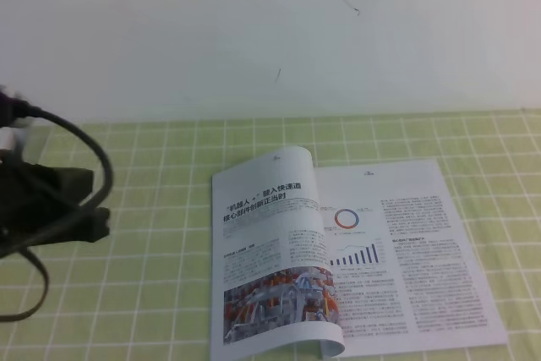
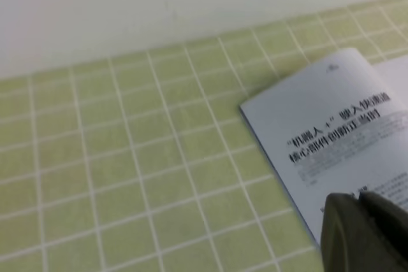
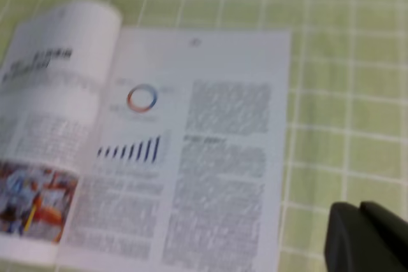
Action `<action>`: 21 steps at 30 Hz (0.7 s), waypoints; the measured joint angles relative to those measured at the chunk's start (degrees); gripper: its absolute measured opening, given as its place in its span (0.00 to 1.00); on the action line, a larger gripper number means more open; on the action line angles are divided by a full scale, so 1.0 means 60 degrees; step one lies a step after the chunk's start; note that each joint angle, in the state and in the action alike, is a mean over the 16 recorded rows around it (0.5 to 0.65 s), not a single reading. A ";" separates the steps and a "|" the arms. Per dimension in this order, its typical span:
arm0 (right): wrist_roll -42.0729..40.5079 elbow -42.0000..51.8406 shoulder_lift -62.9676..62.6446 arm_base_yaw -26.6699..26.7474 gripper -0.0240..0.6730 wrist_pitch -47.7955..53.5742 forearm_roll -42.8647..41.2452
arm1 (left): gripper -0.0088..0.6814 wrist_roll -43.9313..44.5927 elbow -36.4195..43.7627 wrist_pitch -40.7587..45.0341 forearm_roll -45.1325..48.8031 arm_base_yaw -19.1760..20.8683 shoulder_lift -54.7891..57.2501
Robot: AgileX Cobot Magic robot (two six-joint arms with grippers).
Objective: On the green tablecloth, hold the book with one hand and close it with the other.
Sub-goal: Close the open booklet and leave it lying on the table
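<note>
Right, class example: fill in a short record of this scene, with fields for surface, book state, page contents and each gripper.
surface: green tablecloth with a white grid, meeting a pale wall
book: magazine lying open, not yet closed
left page: curls up near the spine; bold Chinese headline, colour photo below
right page: lies flat; ring chart, bar chart, text columns
left gripper: over bare cloth, left of the magazine, not touching it
right gripper: over bare cloth, right of the magazine, not touching it

1 high, 2 wrist cams; shared book (image 1: 355, 251)
</note>
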 joint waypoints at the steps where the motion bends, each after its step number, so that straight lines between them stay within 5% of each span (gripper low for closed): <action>1: -0.0534 -0.0003 0.0267 0.0011 0.03 0.0293 0.0317 | 0.01 0.0019 0.0001 -0.0034 -0.0088 -0.0107 0.0296; 11: -0.4915 -0.0062 0.3140 0.0797 0.03 0.1336 0.2888 | 0.01 0.1365 -0.0045 0.0076 -0.2624 -0.0506 0.3368; 21: -0.5978 -0.0289 0.5492 0.2237 0.03 0.0039 0.3423 | 0.01 0.3516 -0.0787 0.0747 -0.4811 -0.0507 0.5918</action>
